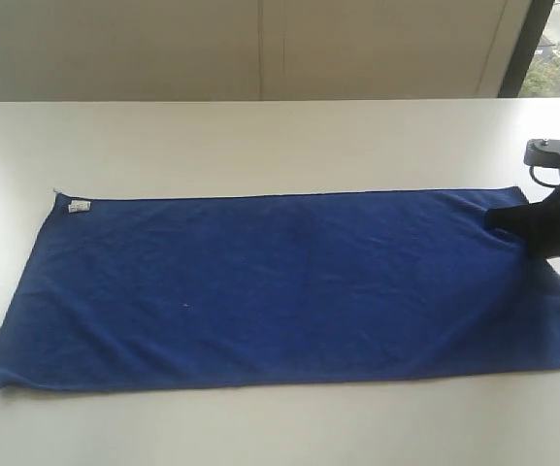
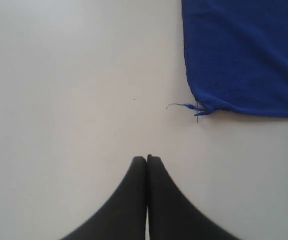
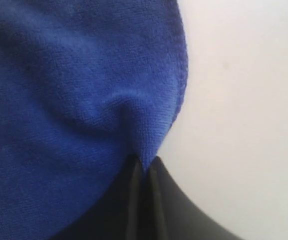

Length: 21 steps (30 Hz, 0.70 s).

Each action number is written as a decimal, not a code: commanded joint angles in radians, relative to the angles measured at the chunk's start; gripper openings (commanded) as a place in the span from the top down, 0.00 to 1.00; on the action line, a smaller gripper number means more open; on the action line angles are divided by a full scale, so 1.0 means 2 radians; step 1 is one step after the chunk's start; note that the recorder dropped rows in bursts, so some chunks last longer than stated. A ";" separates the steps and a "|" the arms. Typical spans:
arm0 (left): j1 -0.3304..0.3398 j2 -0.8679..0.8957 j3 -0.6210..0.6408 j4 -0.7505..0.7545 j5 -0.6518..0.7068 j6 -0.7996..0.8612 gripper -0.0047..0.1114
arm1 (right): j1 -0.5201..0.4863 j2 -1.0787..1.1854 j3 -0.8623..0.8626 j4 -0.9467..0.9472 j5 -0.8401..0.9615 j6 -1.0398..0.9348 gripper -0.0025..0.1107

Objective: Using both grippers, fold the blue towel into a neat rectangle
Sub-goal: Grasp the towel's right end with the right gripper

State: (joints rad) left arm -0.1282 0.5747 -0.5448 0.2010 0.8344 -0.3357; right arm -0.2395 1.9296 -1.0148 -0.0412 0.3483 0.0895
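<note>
The left gripper [image 2: 146, 159] holds its narrow black fingers pressed together on nothing above the plain white tabletop [image 2: 59, 100]. The deep royal-blue rectangular microfibre towel [image 2: 243, 55] lies beyond its tips and clear of them, with a frayed thread [image 2: 183, 106] trailing from the nearest corner. The right gripper [image 3: 144, 167] is pinched shut on the towel's edge, the cloth puckering into a ridge right at its fingertips, and the small white label [image 1: 79, 206] sits at the end farthest from it.
</note>
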 commanded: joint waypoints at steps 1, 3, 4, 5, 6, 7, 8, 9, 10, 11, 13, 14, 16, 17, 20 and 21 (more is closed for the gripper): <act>0.000 -0.002 0.004 -0.001 0.002 -0.002 0.96 | -0.006 0.015 0.006 -0.010 0.025 -0.008 0.98; 0.000 -0.002 0.004 -0.001 0.002 -0.002 0.96 | -0.006 0.015 0.006 -0.010 0.024 -0.008 0.98; 0.000 -0.002 0.004 -0.001 0.002 -0.002 0.96 | -0.006 0.015 0.006 -0.010 0.023 -0.008 0.98; 0.000 -0.002 0.004 -0.001 0.002 -0.002 0.96 | -0.006 0.015 0.006 -0.010 0.023 -0.008 0.98; 0.000 -0.002 0.004 -0.001 0.002 -0.002 0.96 | -0.006 0.015 0.006 -0.010 0.023 -0.008 0.98; 0.000 -0.002 0.004 -0.001 0.002 -0.002 0.96 | -0.006 0.014 0.006 -0.010 0.022 -0.008 0.98; 0.000 -0.002 0.004 -0.001 0.002 -0.002 0.96 | -0.006 0.013 0.005 -0.009 0.022 -0.008 0.98; 0.000 -0.002 0.004 -0.001 0.002 -0.002 0.96 | -0.006 0.013 0.004 -0.009 0.022 -0.008 0.98; 0.000 -0.002 0.004 -0.001 0.002 -0.002 0.96 | -0.006 0.013 0.003 -0.009 0.026 -0.008 0.98; 0.000 -0.002 0.004 -0.001 0.002 -0.002 0.96 | -0.006 0.013 0.002 -0.009 0.026 -0.008 0.98; 0.000 -0.002 0.004 -0.001 0.002 -0.002 0.96 | -0.006 0.013 0.002 -0.011 0.026 -0.008 0.98; 0.000 -0.002 0.004 -0.001 0.002 -0.002 0.96 | -0.006 0.013 0.001 -0.020 0.027 -0.008 0.98; 0.000 -0.002 0.004 -0.001 0.002 -0.002 0.96 | -0.012 0.013 -0.002 -0.023 0.035 -0.008 0.98; 0.000 -0.002 0.004 -0.001 0.002 -0.002 0.96 | -0.016 0.013 -0.004 -0.023 0.040 -0.005 0.98; 0.000 -0.002 0.004 -0.001 0.002 -0.002 0.96 | -0.033 0.013 -0.005 -0.023 0.043 -0.004 0.98; 0.000 -0.002 0.004 -0.001 0.002 -0.002 0.96 | -0.040 0.013 -0.005 -0.023 0.044 -0.004 0.98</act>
State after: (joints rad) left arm -0.1282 0.5747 -0.5448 0.2010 0.8344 -0.3357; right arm -0.2802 1.9314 -1.0334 -0.0568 0.3798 0.0871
